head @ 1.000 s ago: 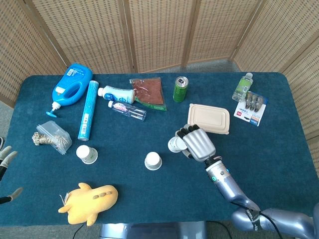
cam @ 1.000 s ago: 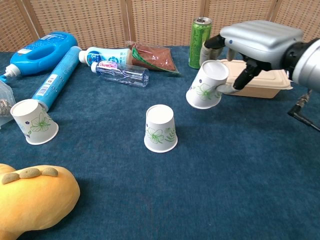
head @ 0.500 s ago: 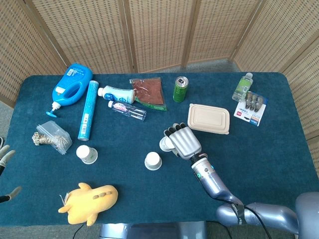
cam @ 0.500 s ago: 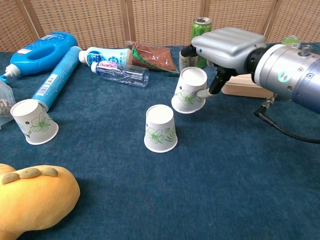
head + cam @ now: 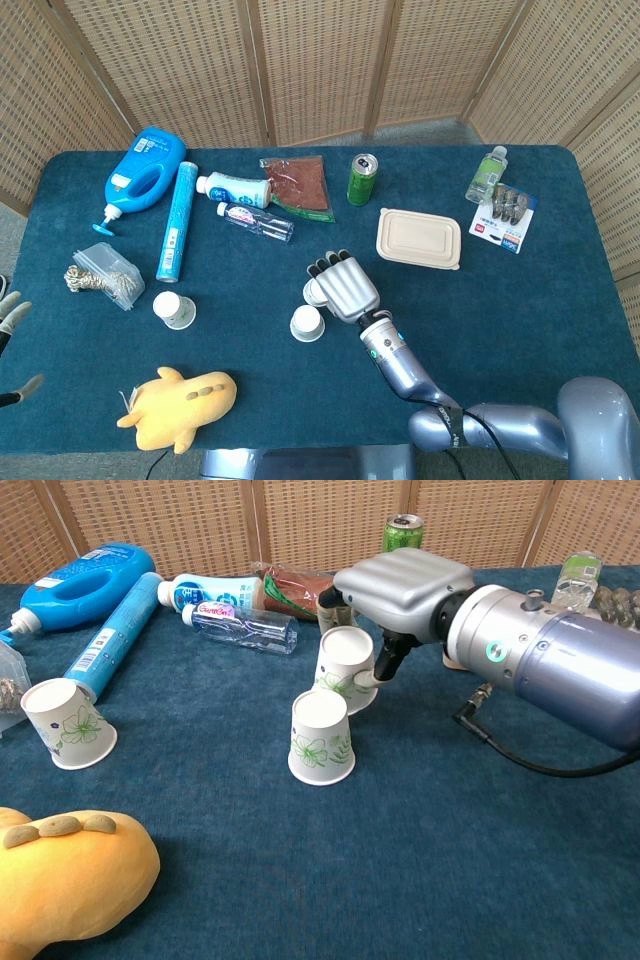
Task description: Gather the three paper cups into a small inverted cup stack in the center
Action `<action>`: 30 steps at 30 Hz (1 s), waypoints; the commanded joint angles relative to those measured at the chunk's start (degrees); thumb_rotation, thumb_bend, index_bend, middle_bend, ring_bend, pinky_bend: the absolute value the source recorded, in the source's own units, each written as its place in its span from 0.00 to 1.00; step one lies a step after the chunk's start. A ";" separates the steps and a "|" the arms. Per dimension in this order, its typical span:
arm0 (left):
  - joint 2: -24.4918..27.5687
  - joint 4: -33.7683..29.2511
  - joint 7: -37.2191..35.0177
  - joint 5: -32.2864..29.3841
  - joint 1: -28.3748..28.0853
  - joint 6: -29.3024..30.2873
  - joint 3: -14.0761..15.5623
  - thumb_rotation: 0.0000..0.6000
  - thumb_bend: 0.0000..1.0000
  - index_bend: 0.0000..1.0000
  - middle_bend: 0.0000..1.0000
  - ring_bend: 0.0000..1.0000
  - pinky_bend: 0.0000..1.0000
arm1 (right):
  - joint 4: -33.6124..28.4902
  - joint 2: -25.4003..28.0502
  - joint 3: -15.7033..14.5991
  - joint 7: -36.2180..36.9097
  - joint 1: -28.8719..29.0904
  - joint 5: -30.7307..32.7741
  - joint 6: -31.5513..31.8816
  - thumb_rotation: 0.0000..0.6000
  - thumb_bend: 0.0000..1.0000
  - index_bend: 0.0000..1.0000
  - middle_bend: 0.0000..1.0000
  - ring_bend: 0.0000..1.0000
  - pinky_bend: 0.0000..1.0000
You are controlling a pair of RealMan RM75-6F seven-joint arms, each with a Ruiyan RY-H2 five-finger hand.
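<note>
Three white paper cups with a green flower print stand bottom-up. One cup [image 5: 321, 737] [image 5: 307, 322] stands at the table's middle. My right hand [image 5: 400, 585] [image 5: 343, 288] pinches a second cup [image 5: 345, 670] [image 5: 314, 294], slightly tilted, just behind and right of the middle cup and close to it. The third cup [image 5: 67, 723] [image 5: 173, 309] stands alone far to the left. Only fingertips of my left hand [image 5: 10, 312] show at the left edge of the head view, spread and holding nothing.
A yellow plush toy [image 5: 60, 880] lies at the front left. Along the back lie a blue detergent bottle [image 5: 143, 170], a blue tube [image 5: 174, 220], two small bottles [image 5: 245, 630], a brown pouch [image 5: 298, 185], a green can [image 5: 361, 179] and a beige lidded box [image 5: 419, 238].
My right hand has carried its cup leftward across the table, from beside the beige box to just behind the middle cup. The other two cups have not moved.
</note>
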 commanded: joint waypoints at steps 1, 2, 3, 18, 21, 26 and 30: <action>0.04 0.06 -0.16 -0.08 -0.06 -0.12 -0.02 1.00 0.26 0.00 0.00 0.00 0.00 | 0.11 -0.66 0.21 -1.02 0.67 0.57 0.20 1.00 0.43 0.43 0.43 0.28 0.37; 0.06 0.09 -0.18 -0.05 -0.08 -0.16 0.00 1.00 0.26 0.00 0.00 0.00 0.00 | 0.10 -0.90 0.29 -1.25 0.87 0.79 0.23 1.00 0.43 0.43 0.43 0.28 0.37; 0.07 0.09 -0.21 0.02 -0.09 -0.18 0.03 1.00 0.26 0.00 0.00 0.00 0.00 | 0.17 -1.11 0.30 -1.61 1.10 0.96 0.23 1.00 0.43 0.43 0.43 0.28 0.37; 0.40 0.34 -1.41 0.02 -0.04 0.08 0.03 1.00 0.26 0.00 0.00 0.00 0.00 | 4.74 -5.68 -0.64 -4.10 3.28 3.22 0.40 1.00 0.43 0.43 0.43 0.28 0.37; 0.44 0.40 -1.57 0.04 -0.09 0.01 0.04 1.00 0.26 0.00 0.00 0.00 0.00 | 5.43 -5.96 -0.60 -4.16 3.44 3.16 0.70 1.00 0.43 0.43 0.43 0.28 0.37; 0.53 0.41 -1.77 -0.01 -0.05 0.13 0.00 1.00 0.26 0.00 0.00 0.00 0.00 | 5.52 -5.71 -0.61 -4.50 3.43 3.83 0.87 1.00 0.41 0.42 0.43 0.28 0.37; 0.57 0.35 -1.81 0.07 -0.02 0.22 0.02 1.00 0.26 0.00 0.00 0.00 0.00 | 4.76 -5.03 -0.90 -4.65 3.32 4.00 0.88 1.00 0.36 0.34 0.42 0.28 0.37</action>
